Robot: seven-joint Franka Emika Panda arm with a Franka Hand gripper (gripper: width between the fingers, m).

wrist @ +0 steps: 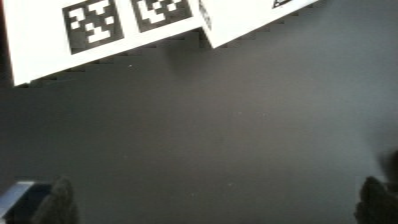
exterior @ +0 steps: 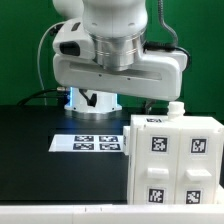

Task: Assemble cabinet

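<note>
Black table (exterior: 35,125) beside cabinet (exterior: 175,160) edge

The counter (exterior: 30,130) is flat and black. The marker board (exterior: 88,143) lies flat on it near the middle. Close beside that, toward the exterior view's right, the white boxy cabinet (exterior: 175,160) stands, showing its tags.

Exterior view: illumination is bright and diffuse. The white arm housing (exterior: 115,45) and the cabinet (exterior: 175,160) approach overexposure, and resolution is low. Wrist view: the fingertips (wrist: 39,203) are dark, out of focus and cropped by the frame edge. Between them the table (wrist: 214,130) reads matte grey and slightly grainy. Beyond the fingertips, a tagged white surface (wrist: 107,40) is brightly lit but soft, and a faint shadow borders its edge.
</note>
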